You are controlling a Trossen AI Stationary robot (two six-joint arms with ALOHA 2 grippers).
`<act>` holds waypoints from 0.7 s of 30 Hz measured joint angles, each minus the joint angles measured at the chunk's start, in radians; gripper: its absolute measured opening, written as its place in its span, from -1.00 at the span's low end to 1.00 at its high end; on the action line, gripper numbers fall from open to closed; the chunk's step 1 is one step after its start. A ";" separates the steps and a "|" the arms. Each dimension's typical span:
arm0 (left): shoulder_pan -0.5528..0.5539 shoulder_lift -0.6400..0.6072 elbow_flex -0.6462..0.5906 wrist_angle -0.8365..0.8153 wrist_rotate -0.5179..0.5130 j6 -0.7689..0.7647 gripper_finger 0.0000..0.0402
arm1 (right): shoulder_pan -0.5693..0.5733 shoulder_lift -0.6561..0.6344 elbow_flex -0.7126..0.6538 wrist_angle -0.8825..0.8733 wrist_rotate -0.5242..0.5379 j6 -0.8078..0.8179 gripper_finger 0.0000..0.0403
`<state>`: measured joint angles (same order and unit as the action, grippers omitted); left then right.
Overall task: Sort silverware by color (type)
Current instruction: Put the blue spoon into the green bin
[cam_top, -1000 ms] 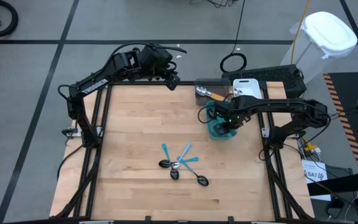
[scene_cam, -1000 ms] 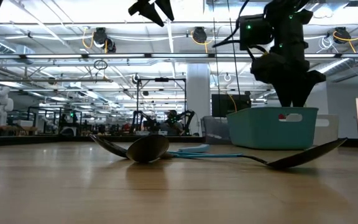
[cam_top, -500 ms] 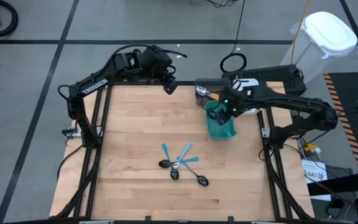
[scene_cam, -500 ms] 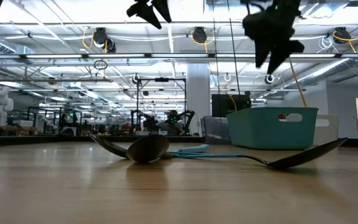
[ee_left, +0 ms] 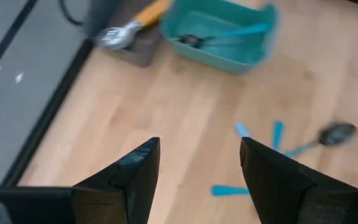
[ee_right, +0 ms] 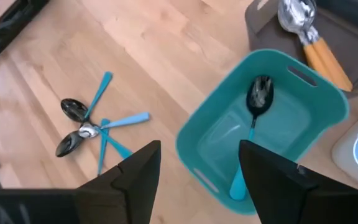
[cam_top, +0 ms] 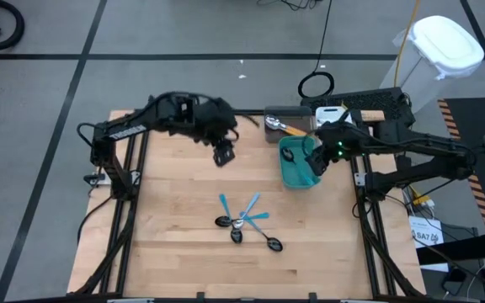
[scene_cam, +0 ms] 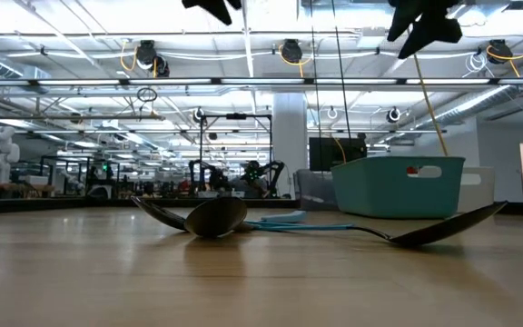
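Left arm (cam_top: 223,156) forward; one spoon (ee_right: 258,99) binned.

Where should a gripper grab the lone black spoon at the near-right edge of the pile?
Probably mid-handle on the black spoon, coming straight down from above. It lies flat on the table, its bowl pointing away from the blue-handled utensils, so the jaws should close across the thin handle; its inner end nears the pile.

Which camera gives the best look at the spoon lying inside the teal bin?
The right wrist view: the blue-handled spoon lies mostly visible in the teal bin. The left wrist view shows it blurred, the high view small but recognisable, and the low view just the bin's wall.
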<state>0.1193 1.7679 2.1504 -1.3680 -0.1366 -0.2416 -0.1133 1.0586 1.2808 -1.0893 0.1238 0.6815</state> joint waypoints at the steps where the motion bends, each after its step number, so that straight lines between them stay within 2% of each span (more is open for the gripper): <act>1: -0.023 0.000 -0.005 0.005 0.002 0.000 0.10 | 0.018 -0.004 0.000 0.000 0.015 0.007 0.04; 5: -0.108 -0.002 -0.053 0.011 0.002 0.001 0.10 | 0.092 -0.007 0.000 0.000 0.036 0.013 0.04; 10: -0.200 -0.002 -0.170 0.058 0.002 -0.010 0.10 | 0.184 -0.007 0.000 0.001 0.062 0.012 0.04; 15: -0.259 -0.001 -0.260 0.103 -0.028 -0.067 0.10 | 0.253 -0.007 0.000 0.001 0.065 0.057 0.04; 21: -0.294 -0.002 -0.312 0.159 -0.147 -0.199 0.10 | 0.318 -0.007 -0.001 0.000 0.130 0.056 0.04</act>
<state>-0.1745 1.7660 1.8379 -1.2085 -0.2832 -0.4409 0.2042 1.0515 1.2800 -1.0889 0.2537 0.7375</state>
